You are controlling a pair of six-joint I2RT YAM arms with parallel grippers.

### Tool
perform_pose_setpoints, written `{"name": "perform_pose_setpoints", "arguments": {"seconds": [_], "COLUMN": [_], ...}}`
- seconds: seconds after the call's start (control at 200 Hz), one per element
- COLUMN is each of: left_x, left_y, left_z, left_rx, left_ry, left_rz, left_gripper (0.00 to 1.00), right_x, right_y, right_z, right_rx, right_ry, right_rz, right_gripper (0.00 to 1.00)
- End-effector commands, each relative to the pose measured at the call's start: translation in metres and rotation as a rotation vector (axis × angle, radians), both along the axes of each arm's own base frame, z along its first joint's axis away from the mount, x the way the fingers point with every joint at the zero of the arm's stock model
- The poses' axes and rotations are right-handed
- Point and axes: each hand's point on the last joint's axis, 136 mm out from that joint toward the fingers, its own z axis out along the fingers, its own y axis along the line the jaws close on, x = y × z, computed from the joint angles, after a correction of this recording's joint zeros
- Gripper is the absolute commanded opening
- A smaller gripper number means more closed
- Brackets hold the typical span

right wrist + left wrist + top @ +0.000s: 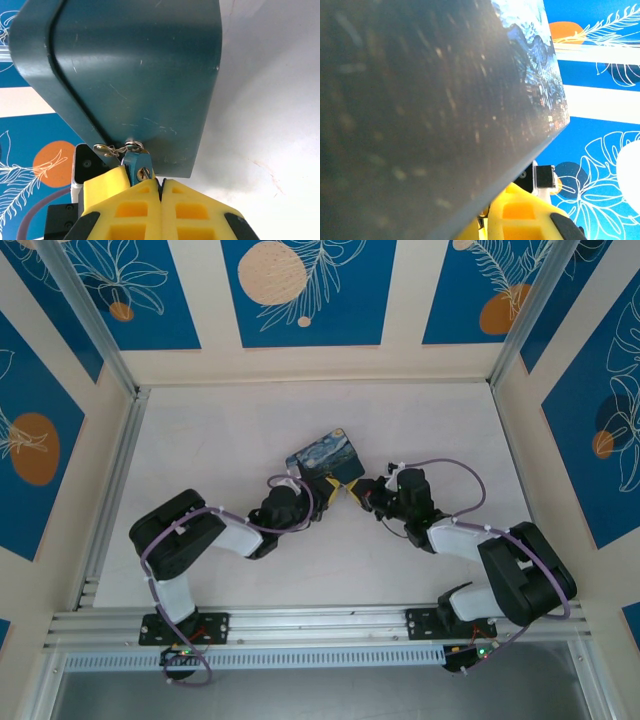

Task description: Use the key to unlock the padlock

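Blue padlock (325,455) sits mid-surface (220,430), left pincer (303,480) clamped on it. Right pincer (160,186) pinches key (135,165), tip not in keyhole (132,145). Turning and opening apparently remain.

1. No word, brand or number can be read in any view
2. The box carries only a swirling painted print
3. Wall panels (300,290) behind the padlock show leaf drawings, no lettering
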Motion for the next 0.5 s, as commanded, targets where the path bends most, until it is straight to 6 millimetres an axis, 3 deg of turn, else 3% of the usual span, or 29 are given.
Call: {"name": "perform_pose_setpoints", "arguments": {"seconds": [0.0, 0.495], "left_x": [-0.031, -0.039], "left_y": [-0.029, -0.027], "left_z": [0.035, 0.023], "left_rx": [-0.121, -0.078], "left_ry": [-0.070, -0.048], "left_rz": [-0.153, -0.180], "left_gripper": [0.00, 0.00], "right_x": [-0.007, -0.019], "right_y": [0.008, -0.002], "right_z": [0.019, 0.012], "right_rx": [0.028, -0.043], "right_ry": [-0.071, -0.098], "right_rz": [0.093, 0.196], "right_gripper": [0.00, 0.00]}}
